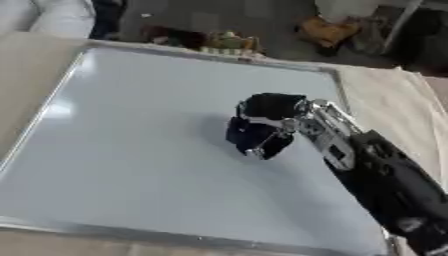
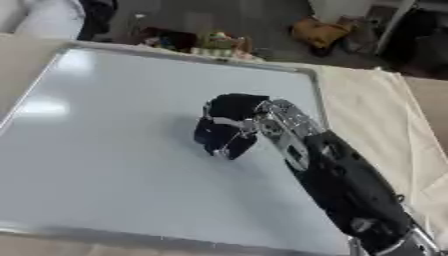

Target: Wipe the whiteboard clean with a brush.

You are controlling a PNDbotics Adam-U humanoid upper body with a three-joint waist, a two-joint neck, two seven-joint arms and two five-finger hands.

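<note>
A large whiteboard (image 1: 131, 150) with a metal frame lies flat on the table and fills most of both views; I see no marks on its surface. My right hand (image 1: 267, 117) reaches in from the lower right and rests on the board right of its middle. Its fingers are curled round a dark blue brush (image 1: 254, 136), which is pressed down on the board. The brush is partly hidden under the hand. My left hand shows in neither view.
A beige cloth (image 2: 376, 115) covers the table to the right of the board. Beyond the board's far edge, the floor holds coloured clutter (image 1: 223, 42) and a brown object (image 2: 319, 30). A person in pale clothes (image 1: 52, 17) sits at top left.
</note>
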